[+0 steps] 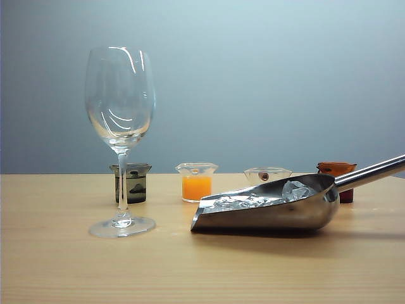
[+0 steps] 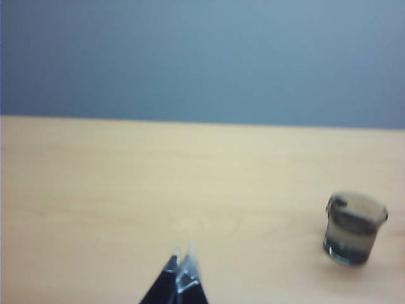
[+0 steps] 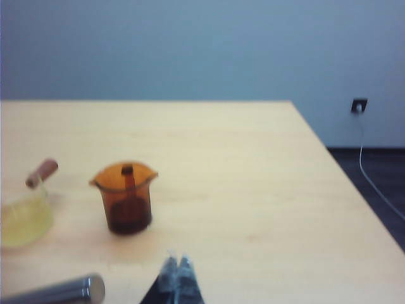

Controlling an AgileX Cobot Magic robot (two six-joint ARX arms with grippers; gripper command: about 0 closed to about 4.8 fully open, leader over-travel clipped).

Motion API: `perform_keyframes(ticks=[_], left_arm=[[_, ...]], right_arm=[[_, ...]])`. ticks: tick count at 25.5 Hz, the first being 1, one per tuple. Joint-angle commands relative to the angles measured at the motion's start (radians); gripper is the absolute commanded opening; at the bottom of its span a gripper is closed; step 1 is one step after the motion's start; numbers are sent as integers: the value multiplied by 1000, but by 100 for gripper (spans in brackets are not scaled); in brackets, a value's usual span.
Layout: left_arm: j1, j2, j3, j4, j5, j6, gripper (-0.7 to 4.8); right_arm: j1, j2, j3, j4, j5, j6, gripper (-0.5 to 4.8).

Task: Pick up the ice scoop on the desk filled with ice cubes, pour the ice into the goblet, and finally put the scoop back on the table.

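The exterior camera sits low at counter (image 1: 57, 272) height, close and facing the wall. Each wrist camera looks forward over its own closed hand, left (image 2: 182, 273) and right (image 3: 177, 273). The dark beaker (image 2: 354, 228) ahead of the left hand also appears exterior (image 1: 131, 182).

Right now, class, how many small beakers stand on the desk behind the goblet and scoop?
4, in a row across the desk: a dark grey beaker behind the goblet's stem, an orange one, a pale one and a reddish-brown one, both partly hidden by the ice scoop.
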Motion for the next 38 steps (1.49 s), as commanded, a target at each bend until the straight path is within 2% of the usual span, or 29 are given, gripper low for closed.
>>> perform_keyframes(ticks=[1,3,7,13,18,20,21,25,27,28,34,38], left_arm=[[1,1,52,27,-29,-40,-5],[1,6,109,-19,-48,-68,-5],[1,41,205,-73,-51,-69,-5],[0,203,372,-84,-39,-69,-5],[0,398,568,-153,76,-69,-5],[-1,481,657,-183,196,-69,-5],[-5,499,677,-194,222,-69,-5],[-51,546,729,-227,253,-69,-5],[-132,580,750,-244,252,-69,-5],[-155,586,753,-249,253,-69,-5],[-285,622,773,-302,249,-67,-5],[-309,641,797,-330,252,-61,-5]], right_arm=[[0,5,61,43,8,50,-1],[1,10,124,32,8,55,-2],[1,49,221,19,24,54,-2],[1,179,362,13,24,59,-2],[1,352,521,-69,23,218,-3],[10,446,592,-96,-5,296,-3],[16,471,607,-97,-21,311,-3],[55,539,631,-100,-47,401,-3],[95,599,630,-109,-49,537,-2],[103,610,629,-109,-52,560,-2],[116,658,628,-141,-100,610,-2],[116,669,607,-159,-142,668,-1]])
